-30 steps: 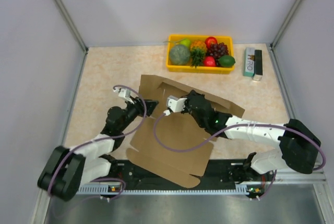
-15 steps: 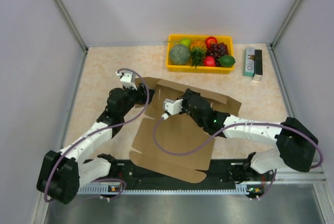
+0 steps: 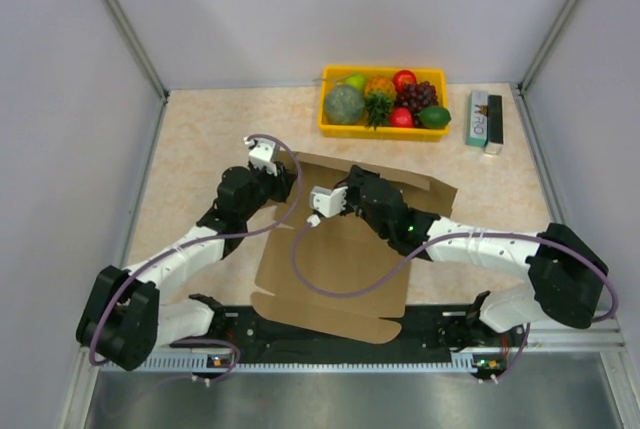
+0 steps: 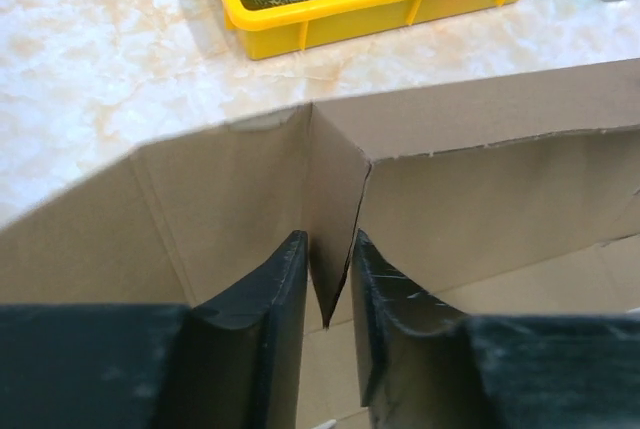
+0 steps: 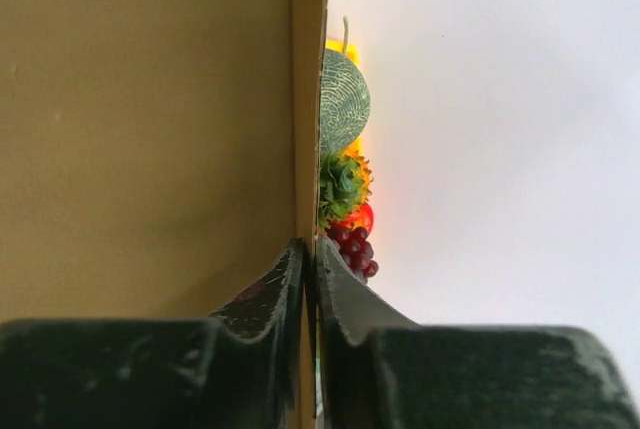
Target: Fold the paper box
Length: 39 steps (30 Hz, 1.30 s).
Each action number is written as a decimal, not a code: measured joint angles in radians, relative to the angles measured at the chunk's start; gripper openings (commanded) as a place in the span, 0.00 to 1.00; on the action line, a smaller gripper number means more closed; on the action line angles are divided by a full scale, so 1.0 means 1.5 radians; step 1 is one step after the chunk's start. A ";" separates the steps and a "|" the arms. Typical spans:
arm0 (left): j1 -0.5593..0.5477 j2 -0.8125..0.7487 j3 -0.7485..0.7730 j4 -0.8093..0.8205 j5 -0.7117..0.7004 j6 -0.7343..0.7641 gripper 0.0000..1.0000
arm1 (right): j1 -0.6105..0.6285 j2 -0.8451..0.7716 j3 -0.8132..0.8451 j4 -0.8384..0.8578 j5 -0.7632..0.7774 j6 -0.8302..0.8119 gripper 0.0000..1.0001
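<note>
The paper box (image 3: 330,269) is a brown cardboard sheet lying mid-table, its far wall (image 3: 400,177) raised upright. My left gripper (image 3: 288,181) is at the far left corner; in the left wrist view the gripper (image 4: 328,249) has a corner flap (image 4: 335,199) between its nearly closed jaws, beside the upright wall (image 4: 500,179). My right gripper (image 3: 350,181) is at the far wall near its middle; in the right wrist view the gripper (image 5: 311,249) is shut on the wall's edge (image 5: 306,99), with the brown face (image 5: 150,129) to the left.
A yellow tray (image 3: 383,132) of fruit stands at the back, also in the left wrist view (image 4: 330,19). A small green-white-black carton (image 3: 484,119) lies right of it. Grey enclosure walls stand on both sides and behind.
My left gripper moved away from me, to the box's far left corner. The far wall rose more upright and the sheet shifted. The right gripper moved slightly farther back.
</note>
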 measured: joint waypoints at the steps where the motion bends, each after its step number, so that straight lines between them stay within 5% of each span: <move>1: -0.008 0.004 0.000 0.005 -0.013 0.007 0.16 | 0.000 0.000 0.001 0.001 0.001 0.001 0.29; 3: -0.026 0.006 0.000 0.015 -0.038 0.020 0.09 | 0.000 0.000 0.006 -0.001 0.004 0.016 0.40; 4: -0.035 0.005 -0.002 0.027 -0.058 0.026 0.08 | 0.001 0.000 0.012 -0.005 0.009 0.024 0.70; 6: -0.048 -0.002 -0.014 0.059 -0.092 0.035 0.04 | 0.004 0.000 0.032 -0.021 0.026 0.067 0.99; 13: -0.062 -0.025 -0.067 0.152 -0.186 0.047 0.01 | 0.024 -0.074 0.183 -0.277 0.110 0.388 0.99; 17: -0.064 -0.025 -0.080 0.189 -0.208 0.046 0.00 | 0.023 -0.164 0.288 -0.471 0.111 0.707 0.99; 22: -0.073 -0.024 -0.091 0.217 -0.227 0.043 0.00 | 0.023 -0.265 0.289 -0.559 0.038 1.137 0.99; 31: -0.076 -0.025 -0.117 0.260 -0.256 0.018 0.00 | 0.033 -0.227 0.077 -0.405 -0.022 1.810 0.89; 39: -0.084 -0.025 -0.137 0.300 -0.281 0.008 0.00 | 0.036 -0.096 0.039 -0.262 0.012 2.054 0.84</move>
